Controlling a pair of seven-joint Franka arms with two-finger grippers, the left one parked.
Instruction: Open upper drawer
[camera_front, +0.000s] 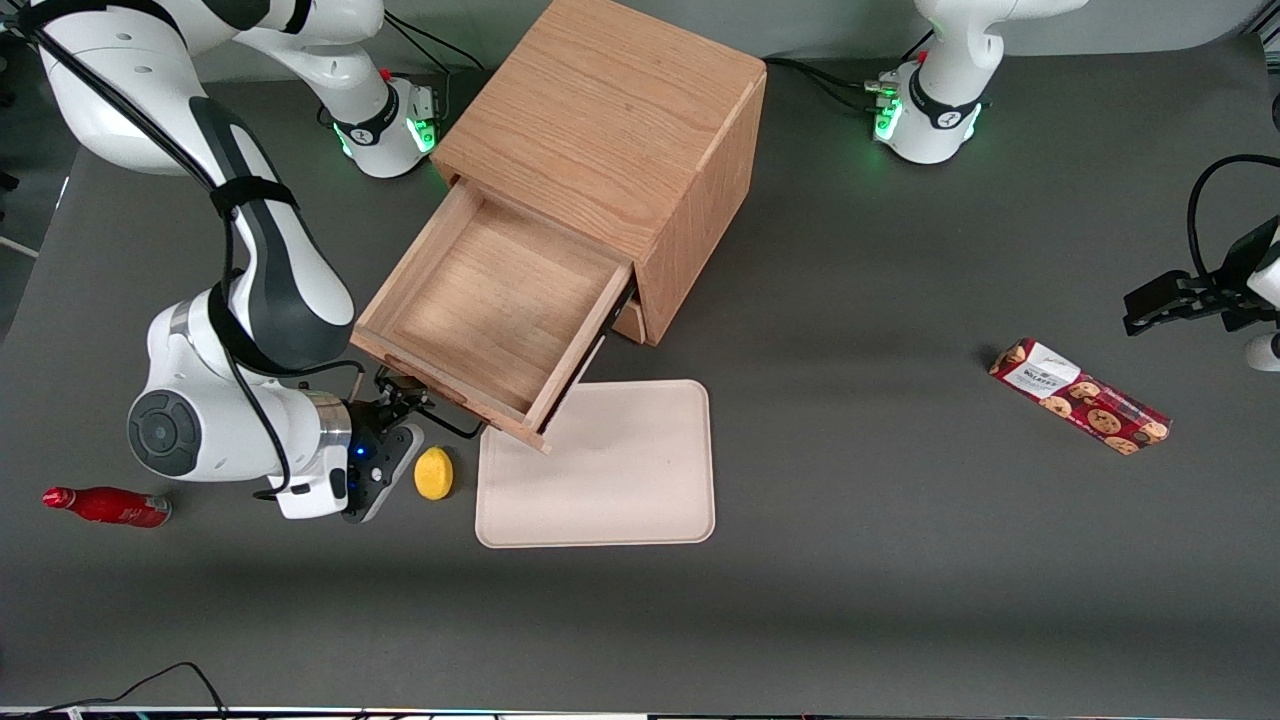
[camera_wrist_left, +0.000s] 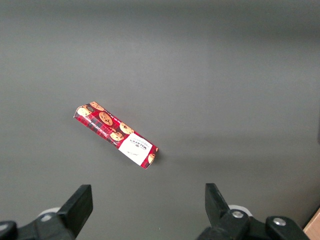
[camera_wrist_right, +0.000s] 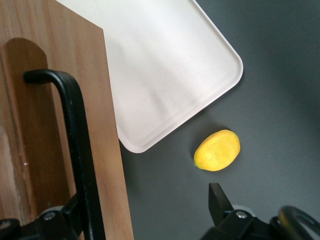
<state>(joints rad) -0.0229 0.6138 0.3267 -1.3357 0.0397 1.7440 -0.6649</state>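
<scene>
The oak cabinet (camera_front: 600, 100) stands in the middle of the table. Its upper drawer (camera_front: 490, 300) is pulled far out toward the front camera, and its light-wood inside holds nothing. The drawer's wooden front (camera_wrist_right: 100, 125) carries the thin dark bar handle (camera_wrist_right: 75, 130). My right gripper (camera_front: 395, 395) is at that drawer front, open. In the wrist view the gripper (camera_wrist_right: 145, 200) has the handle bar and the front's edge between its spread fingers, the bar close to one finger (camera_wrist_right: 67, 215). The lower drawer (camera_front: 630, 320) shows only as a shut corner under the upper one.
A cream tray (camera_front: 600, 470) (camera_wrist_right: 165, 75) lies flat just under and in front of the drawer. A yellow lemon (camera_front: 434, 472) (camera_wrist_right: 217, 150) sits beside the gripper. A red bottle (camera_front: 105, 505) lies toward the working arm's end, a cookie packet (camera_front: 1080, 395) (camera_wrist_left: 116, 135) toward the parked arm's.
</scene>
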